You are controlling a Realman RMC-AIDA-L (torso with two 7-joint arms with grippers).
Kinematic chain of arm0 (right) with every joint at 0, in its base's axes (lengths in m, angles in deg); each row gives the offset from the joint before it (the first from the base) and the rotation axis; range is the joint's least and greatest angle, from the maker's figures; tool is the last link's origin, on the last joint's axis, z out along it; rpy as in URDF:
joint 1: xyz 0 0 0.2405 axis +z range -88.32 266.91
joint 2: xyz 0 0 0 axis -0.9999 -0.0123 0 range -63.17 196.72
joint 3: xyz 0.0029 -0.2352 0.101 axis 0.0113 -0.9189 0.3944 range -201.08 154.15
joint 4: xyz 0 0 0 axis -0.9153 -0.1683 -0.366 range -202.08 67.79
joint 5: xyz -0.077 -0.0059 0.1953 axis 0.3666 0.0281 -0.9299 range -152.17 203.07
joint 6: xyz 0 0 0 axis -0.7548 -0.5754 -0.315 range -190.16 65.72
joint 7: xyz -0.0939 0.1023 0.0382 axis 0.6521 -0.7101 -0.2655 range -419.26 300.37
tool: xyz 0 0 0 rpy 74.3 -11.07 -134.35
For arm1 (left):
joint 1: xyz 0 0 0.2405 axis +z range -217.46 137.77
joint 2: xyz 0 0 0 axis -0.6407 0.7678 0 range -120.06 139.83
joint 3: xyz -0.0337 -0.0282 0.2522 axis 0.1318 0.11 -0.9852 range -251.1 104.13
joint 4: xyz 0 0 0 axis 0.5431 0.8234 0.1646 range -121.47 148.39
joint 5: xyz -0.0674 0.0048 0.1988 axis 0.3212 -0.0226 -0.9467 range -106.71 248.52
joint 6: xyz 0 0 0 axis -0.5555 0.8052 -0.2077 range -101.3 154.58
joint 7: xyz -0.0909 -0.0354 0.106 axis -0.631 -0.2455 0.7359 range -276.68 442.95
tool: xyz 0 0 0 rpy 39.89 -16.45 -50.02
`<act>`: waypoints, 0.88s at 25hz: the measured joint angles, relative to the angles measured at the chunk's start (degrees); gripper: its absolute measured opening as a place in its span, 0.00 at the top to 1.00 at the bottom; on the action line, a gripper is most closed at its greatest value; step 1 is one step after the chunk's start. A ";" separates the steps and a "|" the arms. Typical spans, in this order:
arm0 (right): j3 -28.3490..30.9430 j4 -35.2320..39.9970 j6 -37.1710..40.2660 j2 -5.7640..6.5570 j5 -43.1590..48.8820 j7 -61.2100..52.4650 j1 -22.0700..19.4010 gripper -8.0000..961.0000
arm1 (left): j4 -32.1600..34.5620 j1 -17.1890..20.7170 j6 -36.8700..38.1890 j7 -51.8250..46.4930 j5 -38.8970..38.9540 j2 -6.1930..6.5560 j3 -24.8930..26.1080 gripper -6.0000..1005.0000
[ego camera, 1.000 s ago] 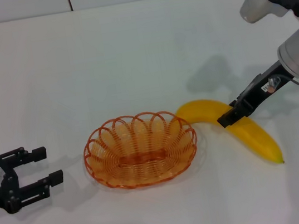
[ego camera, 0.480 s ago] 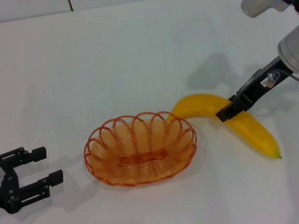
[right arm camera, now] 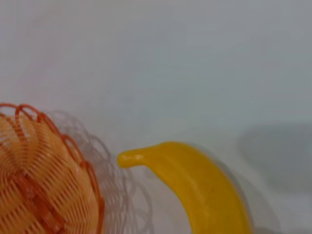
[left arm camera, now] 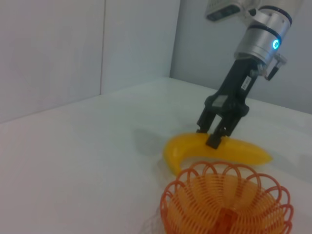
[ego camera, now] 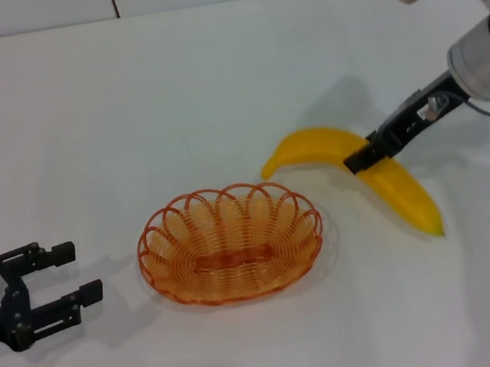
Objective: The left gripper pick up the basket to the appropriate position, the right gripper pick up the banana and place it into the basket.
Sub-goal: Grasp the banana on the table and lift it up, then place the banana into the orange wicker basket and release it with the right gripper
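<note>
Gripping the banana (ego camera: 391, 185), your right end effector (ego camera: 359, 162) holds it beside the basket (ego camera: 229, 243); your left end effector (ego camera: 67, 275) waits wide apart.

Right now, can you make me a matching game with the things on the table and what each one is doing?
Things:
1. banana
2. basket
3. left gripper
4. right gripper

States:
A. sitting empty on the table
B. open, holding nothing
C. pinched around its middle
D. shut on the yellow fruit

Pairs: 1-C, 2-A, 3-B, 4-D
</note>
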 joint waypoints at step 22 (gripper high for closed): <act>-4.73 28.59 20.49 -0.34 -22.76 7.25 -5.15 0.46 | 0.48 1.98 1.60 0.37 -0.58 0.04 2.37 0.32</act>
